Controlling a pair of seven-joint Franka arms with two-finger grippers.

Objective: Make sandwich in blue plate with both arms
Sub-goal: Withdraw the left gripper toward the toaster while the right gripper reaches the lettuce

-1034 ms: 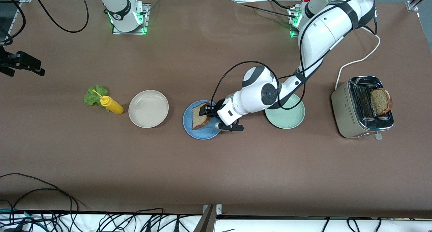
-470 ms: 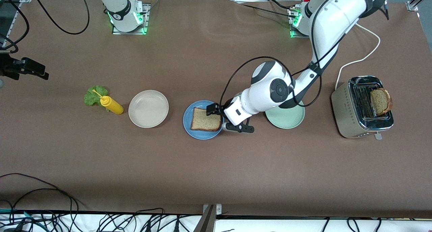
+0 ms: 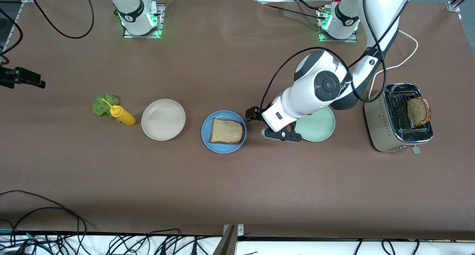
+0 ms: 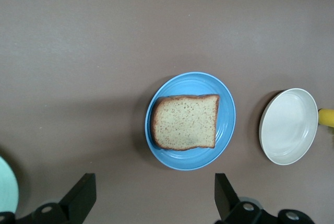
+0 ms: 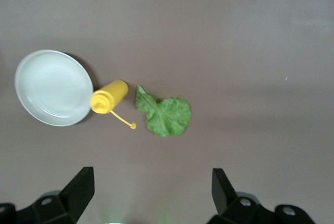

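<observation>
Front view shows the round matte blue plate point(image 3: 223, 146) near the middle of the tabletop, with one flat slice of brown wholegrain bread point(image 3: 226, 131) lying on it. The left gripper point(image 3: 253, 114) hangs over bare table just beside the plate's rim on the side toward the left arm's end, between the blue plate and the round pale green plate point(image 3: 319, 130). In the left wrist view its two black fingers point(image 4: 81, 198) stand wide apart and hold nothing, with the blue plate point(image 4: 225, 130) and bread point(image 4: 186, 122) framed between them.

Toward the right arm's end, the round beige plate point(image 3: 163, 119) sits near the blue plate, then a yellow squeeze bottle point(image 3: 123, 115) lying on its side, touching or overlapping a ruffled green lettuce leaf point(image 3: 102, 105). A shiny metal toaster point(image 3: 397, 117) stands near the table edge at the left arm's end, a second slice of brown bread point(image 3: 418, 111) poking out of its slot.

The right gripper point(image 5: 151, 195) hangs high over the lettuce point(image 5: 166, 115) and bottle point(image 5: 108, 97), its fingers spread wide and empty; only the right wrist view shows these fingers. The broad strip of table along the edge nearest the front camera is bare brown surface.
</observation>
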